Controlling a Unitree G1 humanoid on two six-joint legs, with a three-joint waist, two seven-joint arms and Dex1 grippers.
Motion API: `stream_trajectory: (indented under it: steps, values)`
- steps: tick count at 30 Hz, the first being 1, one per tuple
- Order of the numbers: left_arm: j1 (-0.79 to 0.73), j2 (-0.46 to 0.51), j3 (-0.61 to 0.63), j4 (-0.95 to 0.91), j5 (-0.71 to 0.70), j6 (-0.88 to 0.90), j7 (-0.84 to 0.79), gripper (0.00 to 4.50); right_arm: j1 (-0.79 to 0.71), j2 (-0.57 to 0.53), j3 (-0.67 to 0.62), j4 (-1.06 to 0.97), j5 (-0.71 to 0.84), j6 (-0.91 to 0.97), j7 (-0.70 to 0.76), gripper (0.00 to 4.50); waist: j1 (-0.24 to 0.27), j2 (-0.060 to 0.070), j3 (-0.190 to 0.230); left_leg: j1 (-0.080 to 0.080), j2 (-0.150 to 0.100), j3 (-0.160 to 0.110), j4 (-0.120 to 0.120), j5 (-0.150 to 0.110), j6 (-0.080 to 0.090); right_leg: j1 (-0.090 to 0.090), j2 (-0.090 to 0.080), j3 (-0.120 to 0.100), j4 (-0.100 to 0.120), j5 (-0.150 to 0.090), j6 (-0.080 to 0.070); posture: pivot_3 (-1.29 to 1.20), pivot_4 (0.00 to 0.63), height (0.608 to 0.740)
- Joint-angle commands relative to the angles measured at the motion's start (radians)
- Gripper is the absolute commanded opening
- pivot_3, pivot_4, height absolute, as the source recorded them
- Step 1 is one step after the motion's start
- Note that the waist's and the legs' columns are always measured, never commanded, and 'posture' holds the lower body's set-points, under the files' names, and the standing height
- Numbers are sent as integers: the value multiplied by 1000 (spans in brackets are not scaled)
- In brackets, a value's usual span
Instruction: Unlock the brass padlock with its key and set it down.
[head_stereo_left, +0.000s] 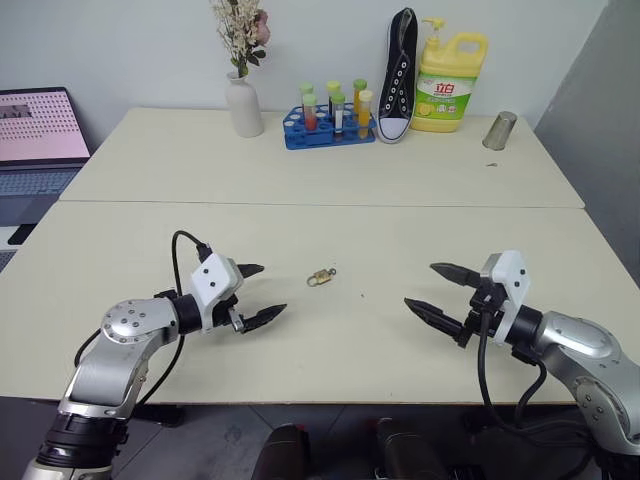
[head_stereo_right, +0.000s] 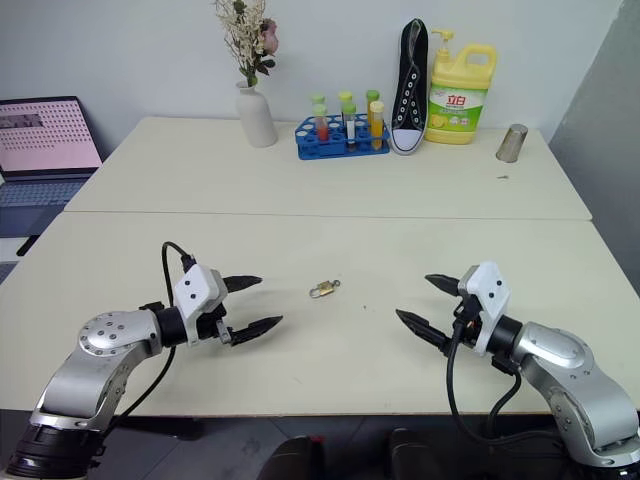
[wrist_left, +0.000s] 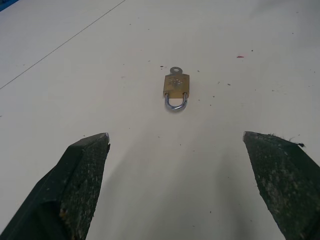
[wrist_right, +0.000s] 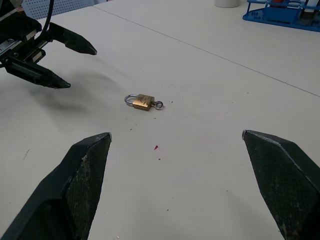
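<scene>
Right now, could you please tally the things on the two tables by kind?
Padlock: 1
Vase of dried flowers: 1
Blue rack of tubes: 1
Black sneaker: 1
Yellow detergent bottle: 1
Metal cup: 1
Total: 6

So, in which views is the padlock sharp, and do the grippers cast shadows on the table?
Left wrist view: the brass padlock is sharp, with a soft shadow under its shackle. Right wrist view: the left gripper casts a faint, diffuse shadow on the table. Left eye view: light is even, with no glare, and the padlock is too small for detail.
</scene>
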Motion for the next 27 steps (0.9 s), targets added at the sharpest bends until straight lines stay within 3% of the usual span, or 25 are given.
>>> stream_trajectory:
  steps: [1, 12, 19, 27]
  values:
    - [-1, -3, 16, -43, -31, 0, -8, 4500, -16, 10, -4, -18, 17, -8, -2, 4394, 0, 0, 0, 0, 0, 0, 0, 0, 0, 0, 0, 0, 0, 0, 0, 0, 150, 740]
    - [-42, -21, -28, -36, 6, 51, 37, 4500, -8, 12, 5, -20, 2, -7, -3, 4394, 1, 0, 0, 0, 0, 0, 0, 0, 0, 0, 0, 0, 0, 0, 0, 0, 150, 740]
    - [-72, -48, -20, -27, -67, 76, -11, 4500, 7, 12, 0, -40, 17, 22, -23, 4394, 0, 0, 0, 0, 0, 0, 0, 0, 0, 0, 0, 0, 0, 0, 0, 0, 150, 740]
    - [-197, -144, -122, 113, 74, 37, 90, 4500, 3, 16, 27, -83, 4, 52, -57, 4394, 2, -1, 0, 0, -1, 0, 1, 0, 0, 1, 3, 0, 0, 0, 0, 0, 150, 740]
